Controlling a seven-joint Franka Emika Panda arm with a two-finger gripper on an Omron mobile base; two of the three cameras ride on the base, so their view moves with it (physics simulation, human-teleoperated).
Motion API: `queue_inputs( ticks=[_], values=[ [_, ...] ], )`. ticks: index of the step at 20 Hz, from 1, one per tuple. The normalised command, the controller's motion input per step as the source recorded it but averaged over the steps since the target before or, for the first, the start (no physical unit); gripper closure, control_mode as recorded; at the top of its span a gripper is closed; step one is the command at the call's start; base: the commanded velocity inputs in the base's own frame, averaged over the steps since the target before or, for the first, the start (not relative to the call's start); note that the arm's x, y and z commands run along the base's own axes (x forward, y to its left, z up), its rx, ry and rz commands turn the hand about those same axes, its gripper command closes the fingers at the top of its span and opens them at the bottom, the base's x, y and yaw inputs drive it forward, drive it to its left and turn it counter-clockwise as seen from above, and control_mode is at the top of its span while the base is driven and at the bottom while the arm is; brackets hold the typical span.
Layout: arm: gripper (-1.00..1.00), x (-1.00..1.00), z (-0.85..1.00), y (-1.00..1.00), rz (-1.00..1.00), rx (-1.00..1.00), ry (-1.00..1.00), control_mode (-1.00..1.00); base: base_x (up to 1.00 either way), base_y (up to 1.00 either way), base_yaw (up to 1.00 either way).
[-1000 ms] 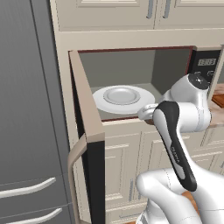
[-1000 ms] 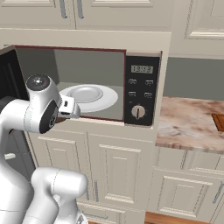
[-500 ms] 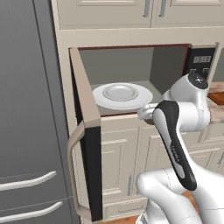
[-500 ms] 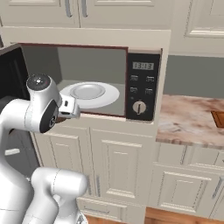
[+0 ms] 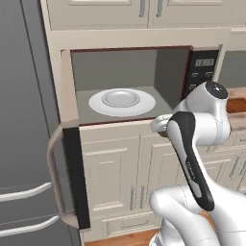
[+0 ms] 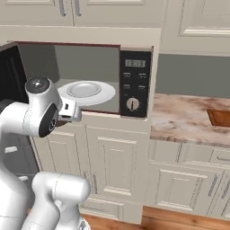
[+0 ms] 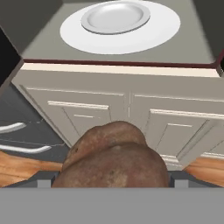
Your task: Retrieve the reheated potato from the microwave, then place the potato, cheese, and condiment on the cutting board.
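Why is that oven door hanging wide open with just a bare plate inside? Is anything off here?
Nothing looks spilled or broken. The microwave stands open because the potato has come out: it sits in the gripper, jaws spread wide around it, in front of the cabinets. The white plate lies flat and centred inside.

microwave (image 6: 134, 85) display digits readable
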Motion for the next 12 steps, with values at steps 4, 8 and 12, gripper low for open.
queue_inputs(
  ticks=[4, 8, 12],
  values=[
    [1.0, 0.0, 0.0, 0.0, 0.0, 0.0, 0.0, 1.0, 0.09, -0.73, -0.01],
    [1.0, 0.0, 0.0, 0.0, 0.0, 0.0, 0.0, 1.0, 0.11, -0.77, -0.01],
    [1.0, 0.0, 0.0, 0.0, 0.0, 0.0, 0.0, 1.0, 0.18, -0.77, 0.0]
  ],
)
